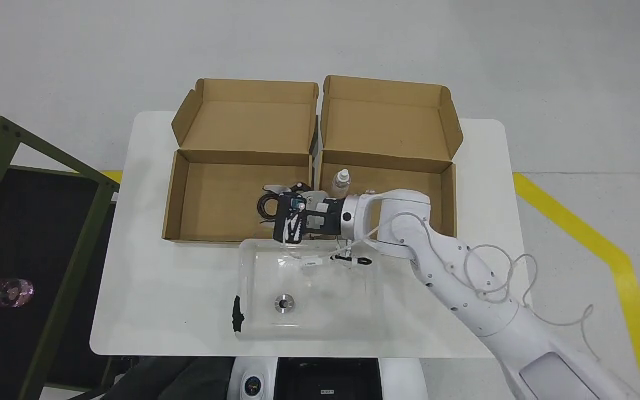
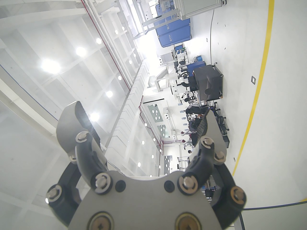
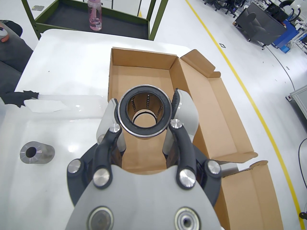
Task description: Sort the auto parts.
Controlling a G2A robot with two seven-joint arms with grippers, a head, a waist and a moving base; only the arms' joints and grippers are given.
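The right end effector (image 3: 145, 101) is closed part way on a linear ball bearing (image 3: 124, 111), with one finger pressed against each side of the bearing's round shell. In the right wrist view the bore faces the camera and shows rows of balls inside. Clamping across the outside diameter keeps the bore clear and probably stops the cylinder rolling out. The bearing is held out in front of the end effector's wrist, above the inside of an open cardboard box (image 1: 215, 200), and does not touch the cardboard. From this you can judge that the part is being carried to the box for sorting and has not yet been let go. No parts lie on the box floor just beyond the fingertips. A second open cardboard box (image 1: 400, 185) stands beside the end effector on the arm's side, touching the first. A clear plastic tray (image 1: 330, 310) sits on the counter (image 1: 150, 300) on the near side of the end effector. It holds a steel sleeve (image 1: 285, 302) standing on end, which you should treat as stock still to be sorted. The left end effector (image 2: 144, 130) is spread wide, grips nothing and points out into the hall.
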